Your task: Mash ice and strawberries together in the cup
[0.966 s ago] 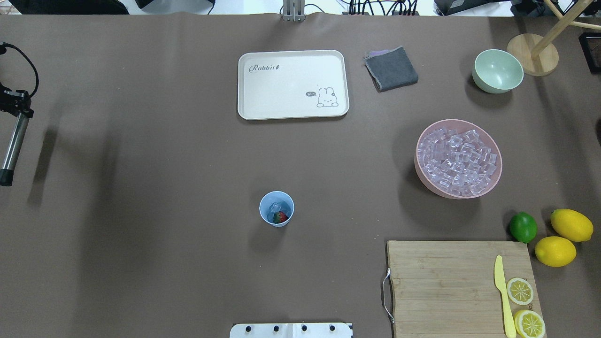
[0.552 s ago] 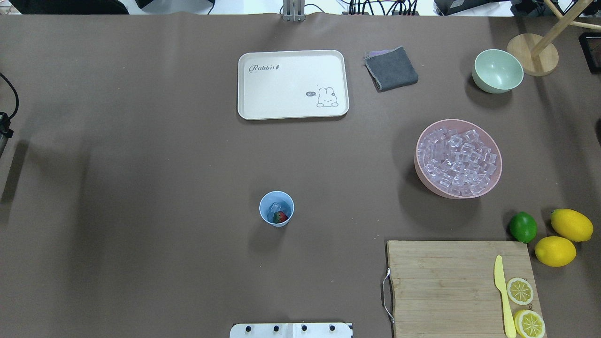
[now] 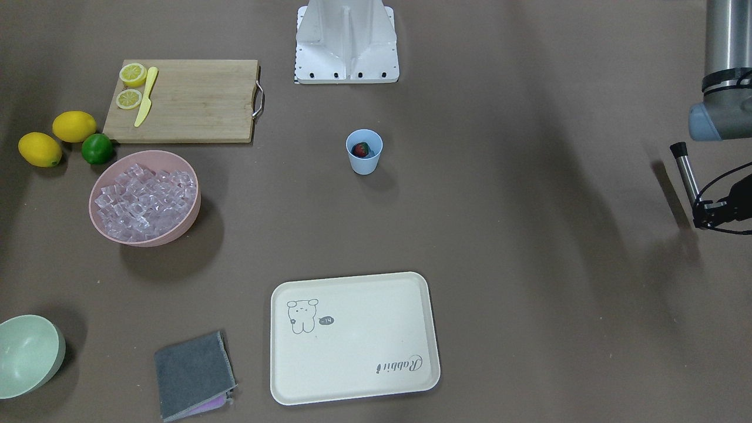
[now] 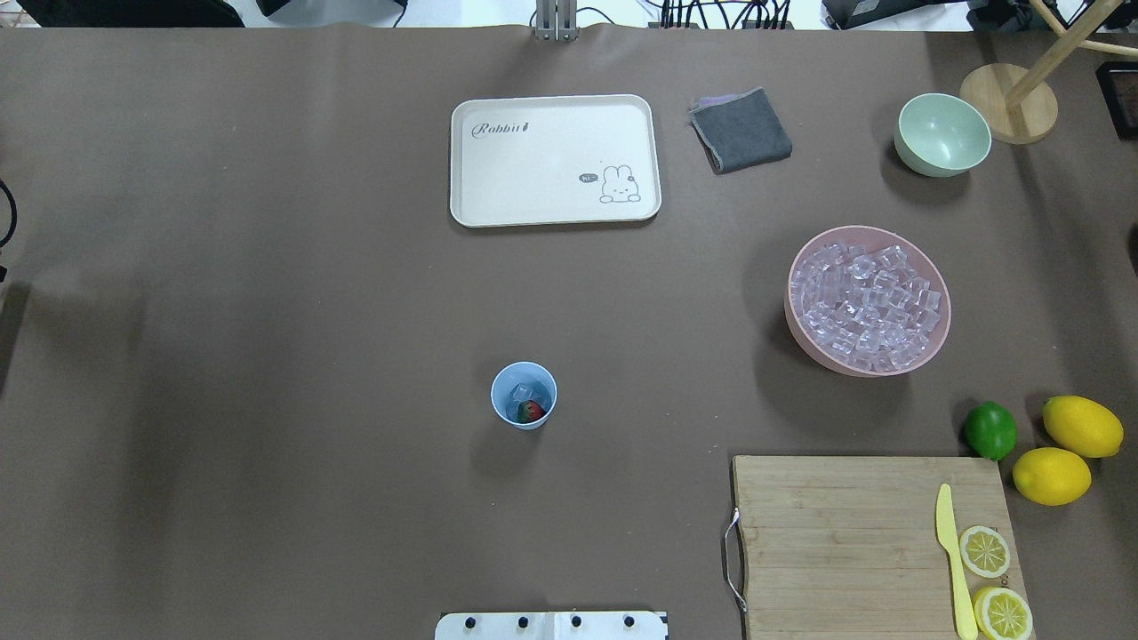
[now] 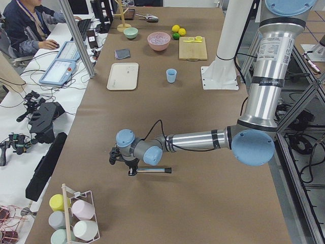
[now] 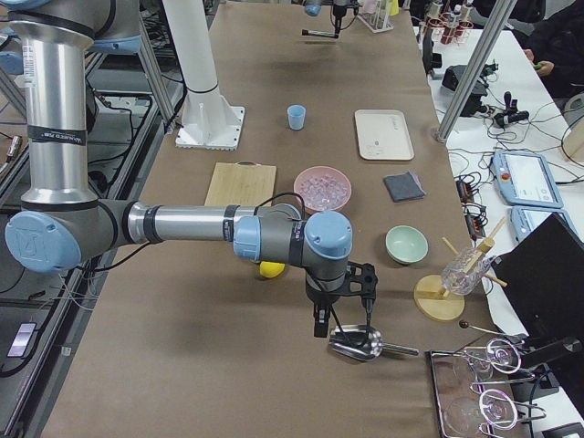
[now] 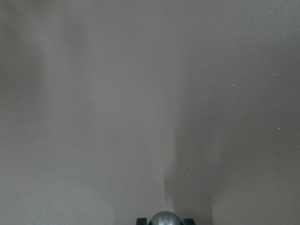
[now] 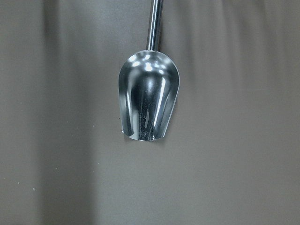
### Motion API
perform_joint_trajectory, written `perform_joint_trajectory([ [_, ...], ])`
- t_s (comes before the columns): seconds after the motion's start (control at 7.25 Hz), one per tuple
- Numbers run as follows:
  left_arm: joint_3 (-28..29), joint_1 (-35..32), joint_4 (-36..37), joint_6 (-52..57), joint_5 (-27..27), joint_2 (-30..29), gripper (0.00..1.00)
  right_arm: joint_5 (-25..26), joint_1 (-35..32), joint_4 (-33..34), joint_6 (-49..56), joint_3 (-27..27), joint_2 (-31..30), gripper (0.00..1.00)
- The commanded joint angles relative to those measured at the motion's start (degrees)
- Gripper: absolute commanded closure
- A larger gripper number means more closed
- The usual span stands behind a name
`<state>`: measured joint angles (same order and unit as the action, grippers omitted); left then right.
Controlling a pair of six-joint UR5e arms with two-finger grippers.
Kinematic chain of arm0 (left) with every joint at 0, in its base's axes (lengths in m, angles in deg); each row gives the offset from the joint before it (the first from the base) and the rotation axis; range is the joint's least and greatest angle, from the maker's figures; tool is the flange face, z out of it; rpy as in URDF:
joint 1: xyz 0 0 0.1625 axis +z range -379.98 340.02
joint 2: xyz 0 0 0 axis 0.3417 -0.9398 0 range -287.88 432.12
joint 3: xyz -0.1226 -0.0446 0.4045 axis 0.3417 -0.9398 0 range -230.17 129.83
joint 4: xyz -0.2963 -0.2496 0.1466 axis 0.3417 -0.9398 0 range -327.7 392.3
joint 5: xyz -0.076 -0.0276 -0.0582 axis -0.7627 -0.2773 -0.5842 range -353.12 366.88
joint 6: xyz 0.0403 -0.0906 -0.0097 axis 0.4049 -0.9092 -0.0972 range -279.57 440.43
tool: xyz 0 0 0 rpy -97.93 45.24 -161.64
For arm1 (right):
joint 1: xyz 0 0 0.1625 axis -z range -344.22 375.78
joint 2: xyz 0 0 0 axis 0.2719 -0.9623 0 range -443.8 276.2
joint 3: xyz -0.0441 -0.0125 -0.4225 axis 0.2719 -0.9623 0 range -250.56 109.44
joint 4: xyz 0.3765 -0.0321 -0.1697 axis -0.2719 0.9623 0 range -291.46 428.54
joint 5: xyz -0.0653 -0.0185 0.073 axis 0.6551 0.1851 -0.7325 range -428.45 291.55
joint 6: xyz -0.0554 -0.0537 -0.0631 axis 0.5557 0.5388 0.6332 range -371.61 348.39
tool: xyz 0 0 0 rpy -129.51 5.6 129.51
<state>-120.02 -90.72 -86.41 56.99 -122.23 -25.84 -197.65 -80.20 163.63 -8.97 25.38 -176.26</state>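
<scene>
The overhead camera looks down from behind the robot; the front one faces it across the brown-covered table (image 4: 267, 356), both sharing the small light-blue plastic cup (image 4: 500, 389) and cream rectangular tray (image 4: 551, 169). Side cameras look along the table from each end. Wrist cameras hang close: left over the end of a grey steel rod (image 7: 165, 218), right over a shiny metal scoop (image 8: 148, 101).

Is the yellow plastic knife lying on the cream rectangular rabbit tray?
No, the yellow plastic knife lies on the wooden cutting board beside two lemon slices, far from the cream rectangular tray.
</scene>
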Motion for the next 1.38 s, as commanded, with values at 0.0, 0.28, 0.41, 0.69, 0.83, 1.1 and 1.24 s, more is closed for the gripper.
perform_joint_trajectory([
  [0.0, -0.4, 0.1, -1.9, 0.1, 0.0, 0.1, 1.0, 0.0, 0.0, 0.0, 0.0, 0.1, 0.0, 0.0],
  [0.28, -0.5, 0.8, -4.1, -6.0, 0.1, -0.6, 1.0, 0.0, 0.0, 0.0, 0.0, 0.3, -0.2, 0.0],
  [0.41, -0.4, 1.2, -5.8, -6.4, 0.1, -0.3, 1.0, 0.0, 0.0, 0.1, 0.0, 0.4, -0.4, 0.0],
  [0.69, -0.2, 1.7, -6.0, -6.3, 0.1, -0.1, 0.92, 0.0, 0.0, 0.1, 0.0, 0.3, -0.1, 0.0],
  [0.83, -0.5, 1.9, -6.0, -6.3, 0.1, -0.2, 0.38, 0.0, 0.0, 0.1, 0.0, 0.3, -0.2, 0.0],
  [1.1, -0.8, 2.2, -6.0, -5.8, 0.0, -1.0, 0.02, 0.0, 0.0, 0.1, 0.0, 0.3, -0.3, 0.0],
  [1.24, -1.9, 2.2, -5.7, -5.8, -0.1, -1.3, 0.02, 0.0, 0.0, 0.1, 0.0, 0.3, -0.2, 0.0],
])
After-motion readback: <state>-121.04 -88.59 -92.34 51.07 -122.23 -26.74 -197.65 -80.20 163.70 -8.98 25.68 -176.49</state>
